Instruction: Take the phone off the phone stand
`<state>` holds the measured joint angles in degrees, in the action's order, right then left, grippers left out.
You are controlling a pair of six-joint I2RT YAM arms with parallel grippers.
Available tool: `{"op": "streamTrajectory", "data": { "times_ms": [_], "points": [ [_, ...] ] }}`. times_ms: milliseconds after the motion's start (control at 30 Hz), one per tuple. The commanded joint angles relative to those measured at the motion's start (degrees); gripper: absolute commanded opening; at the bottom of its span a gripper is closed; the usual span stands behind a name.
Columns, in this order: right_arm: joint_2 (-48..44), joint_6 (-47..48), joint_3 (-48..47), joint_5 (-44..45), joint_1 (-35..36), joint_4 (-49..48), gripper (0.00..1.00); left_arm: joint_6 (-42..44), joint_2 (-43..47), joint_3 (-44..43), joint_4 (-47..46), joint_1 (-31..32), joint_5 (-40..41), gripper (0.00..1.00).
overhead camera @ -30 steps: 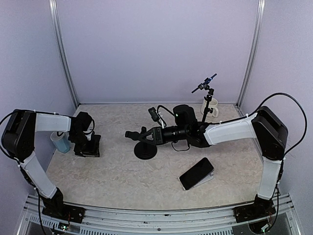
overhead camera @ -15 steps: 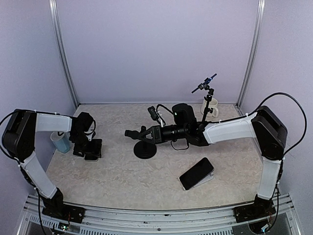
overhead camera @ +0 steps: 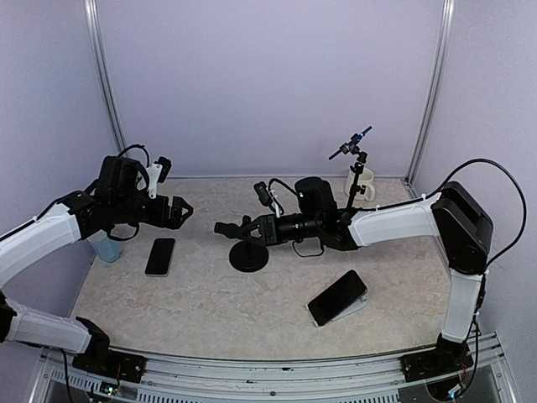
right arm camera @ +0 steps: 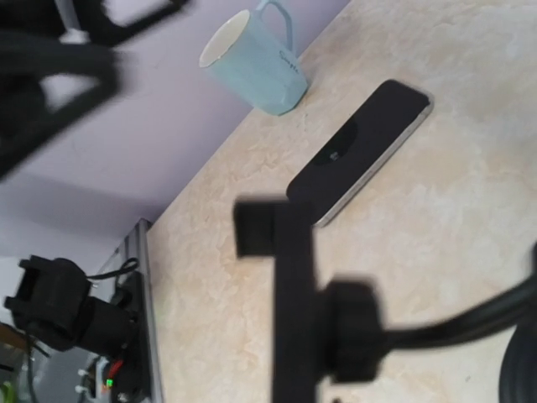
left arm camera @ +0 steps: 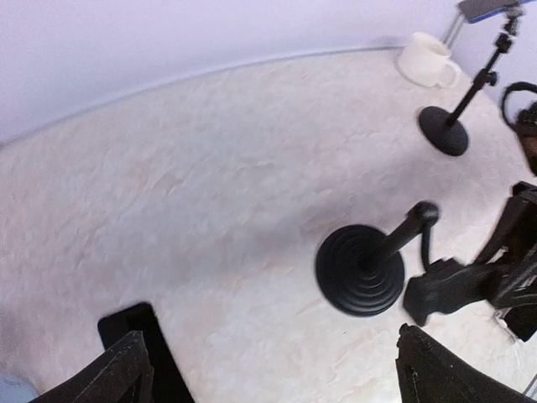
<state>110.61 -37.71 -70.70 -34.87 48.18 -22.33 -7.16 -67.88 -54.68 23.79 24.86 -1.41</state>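
Phone (overhead camera: 160, 256) flat on the surface (overhead camera: 210, 302), off the phone stand (overhead camera: 249, 254) and apart from it on the left side, near a pale blue cup (overhead camera: 106, 246). Same placing in the right wrist view: dark slab lying just beside the cup, past the blurred black head of the stand. Left jaws spread wide and empty, up in the air behind the phone, touching nothing. In the left wrist view, fingertips (left arm camera: 122, 374) at the two bottom corners, with the stand's round base farther off between them and a corner of the phone by the left one. Right jaws reaching in at the top of the stand, above its base; cannot tell whether clamped on the head or merely around it. Elsewhere: a second phone (overhead camera: 337, 296) propped on a white wedge (overhead camera: 359, 306) toward the right side, a white mug (overhead camera: 361, 186) at the back, and a thin stand (overhead camera: 356, 172) beside it.
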Motion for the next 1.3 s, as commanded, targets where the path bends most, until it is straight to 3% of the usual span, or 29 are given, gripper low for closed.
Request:
{"op": "streamTrajectory", "data": {
  "times_ms": [0, 133, 233, 300, 533, 1033, 1267],
  "points": [
    [-0.5, 0.0, -1.2, 1.1, -0.2, -1.7, 0.38, 7.8, 4.0, 3.7, -10.1, 6.3, -0.6, 0.99],
    [-1.8, 0.7, -0.1, 0.8, -0.3, -2.1, 0.56, 18.4, 7.2, 5.0, -11.1, 14.3, -1.3, 0.99],
    [-3.3, 1.3, 1.4, 1.7, -0.3, -2.7, 0.73, 27.0, 9.0, 6.1, -11.5, 21.4, 3.4, 0.99],
    [-4.4, 1.6, 2.0, 2.2, -0.4, -2.6, 0.79, 31.2, 9.2, 6.2, -11.5, 24.8, 6.8, 0.99],
    [-9.4, 1.5, 6.7, 1.0, -3.1, -3.1, 0.99, 41.6, 3.0, 3.5, -9.8, 29.6, 11.6, 0.99],
    [-17.6, -1.2, 18.6, -5.0, -10.3, -9.4, 1.0, 58.2, -13.8, -1.3, -13.1, 30.2, 22.5, 0.88],
    [-19.6, -1.1, 20.8, -5.8, -13.1, -9.4, 0.99, 64.7, -18.3, -1.1, -19.8, 29.2, 26.4, 0.66]
  ]
}}
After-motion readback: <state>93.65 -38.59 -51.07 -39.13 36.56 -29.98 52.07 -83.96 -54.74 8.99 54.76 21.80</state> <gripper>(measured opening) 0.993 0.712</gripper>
